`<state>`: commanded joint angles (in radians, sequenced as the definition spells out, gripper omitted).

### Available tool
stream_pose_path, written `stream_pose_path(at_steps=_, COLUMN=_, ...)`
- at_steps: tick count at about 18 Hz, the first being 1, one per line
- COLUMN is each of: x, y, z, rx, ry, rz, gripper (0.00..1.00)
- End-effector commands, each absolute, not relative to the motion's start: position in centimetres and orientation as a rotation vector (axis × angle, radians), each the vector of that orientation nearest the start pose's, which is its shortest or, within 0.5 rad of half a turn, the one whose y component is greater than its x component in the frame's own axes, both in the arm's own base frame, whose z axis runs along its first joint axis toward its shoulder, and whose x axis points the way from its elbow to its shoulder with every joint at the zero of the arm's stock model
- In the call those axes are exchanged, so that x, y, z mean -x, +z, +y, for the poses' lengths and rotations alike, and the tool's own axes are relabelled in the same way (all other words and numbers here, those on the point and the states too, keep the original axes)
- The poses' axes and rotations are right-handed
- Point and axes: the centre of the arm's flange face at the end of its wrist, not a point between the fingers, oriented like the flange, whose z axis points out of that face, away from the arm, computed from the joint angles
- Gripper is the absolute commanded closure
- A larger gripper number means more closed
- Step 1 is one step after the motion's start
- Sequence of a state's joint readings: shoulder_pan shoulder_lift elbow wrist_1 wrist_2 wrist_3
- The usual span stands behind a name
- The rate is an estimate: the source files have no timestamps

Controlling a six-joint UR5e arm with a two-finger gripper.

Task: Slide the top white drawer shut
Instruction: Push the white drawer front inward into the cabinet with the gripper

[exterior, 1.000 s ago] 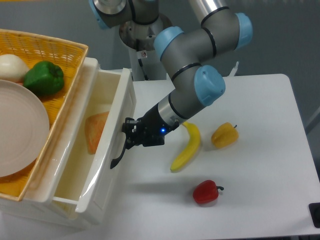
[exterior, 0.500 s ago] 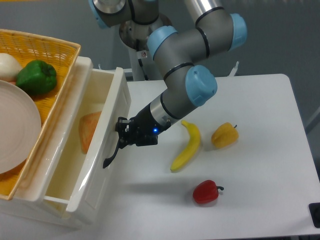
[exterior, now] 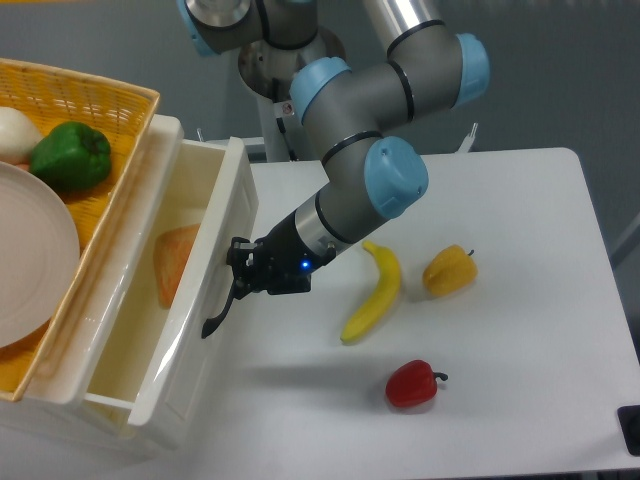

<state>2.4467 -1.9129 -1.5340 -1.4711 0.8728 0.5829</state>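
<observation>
Arm reached down from upper centre toward lower left, gripper [exterior: 240, 277] pressed against the top white drawer [exterior: 190, 330] at its black handle [exterior: 220, 308]; finger spread unclear.

1 fixed camera looked down from high in front, fairly near, across the table [exterior: 520, 250] toward the arm's base [exterior: 285, 75].

Bright, even overhead light, sharp focus throughout, no motion blur. Soft shadows under the red pepper [exterior: 413, 384], banana [exterior: 374, 293] and arm on the white table [exterior: 520, 300]. Mild glare along the glossy rim of the top white drawer [exterior: 190, 330].
</observation>
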Motion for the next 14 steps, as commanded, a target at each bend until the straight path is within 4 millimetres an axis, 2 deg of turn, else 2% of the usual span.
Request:
stream_pose_path(at_steps=2, x=32.7, y=35.0, z=53.9, rx=2.642, ry=-0.913, rz=-0.475, gripper=0.96)
stream_pose_path(at_steps=9, x=32.6, y=34.8, z=54.0, rx=2.645, ry=-0.918, rz=-0.475, gripper=0.96)
stream_pose_path(at_steps=14, x=31.0, y=34.9, z=54.9, rx=2.659, ry=-0.924, rz=-0.463, gripper=0.96)
